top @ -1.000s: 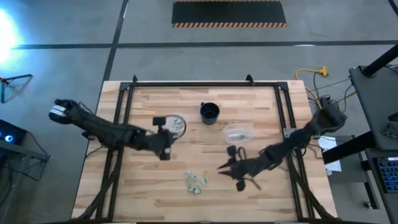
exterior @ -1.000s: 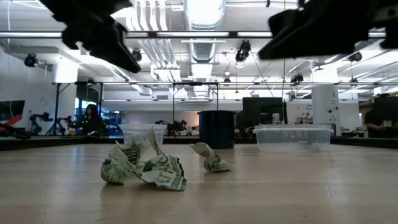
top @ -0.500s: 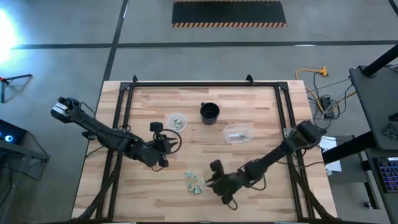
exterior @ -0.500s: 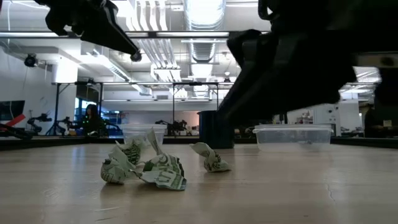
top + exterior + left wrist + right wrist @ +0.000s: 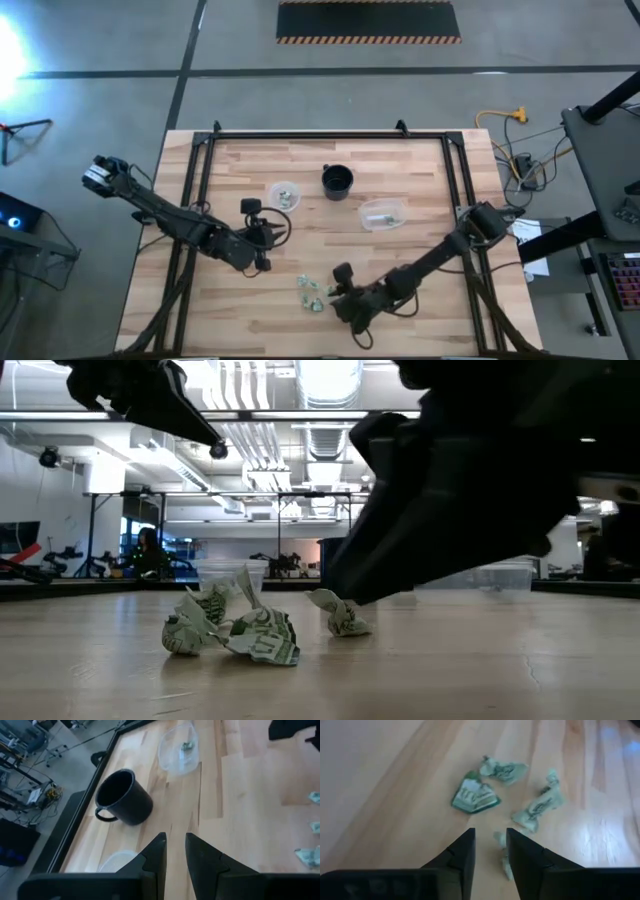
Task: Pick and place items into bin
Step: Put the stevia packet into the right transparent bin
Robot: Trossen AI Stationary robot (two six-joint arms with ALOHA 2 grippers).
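Observation:
The items (image 5: 314, 290) are small crumpled pale green and white wrappers lying in a loose cluster on the wood near the table's near edge; the low view shows a bunch (image 5: 232, 630) and a single piece (image 5: 340, 615). My right gripper (image 5: 336, 293) is low over the cluster's right side and open. In its wrist view (image 5: 489, 832) the fingers stand on either side of one small piece (image 5: 503, 852), and I cannot tell whether they touch it. My left gripper (image 5: 265, 240) hovers open, with a narrow gap (image 5: 175, 837), near a clear cup (image 5: 283, 195) that holds green pieces.
A black mug (image 5: 337, 181) stands toward the far side, also in the left wrist view (image 5: 122, 797). A clear shallow container (image 5: 382, 213) with a green scrap (image 5: 187, 745) lies to its right. Bare wood (image 5: 240, 320) lies left of the cluster.
My right gripper has travelled toward the table's left and near edge and come down onto the right side of the wrapper cluster. My left gripper has drawn back from above the clear cup toward the near edge, then kept still. The wrappers have not moved.

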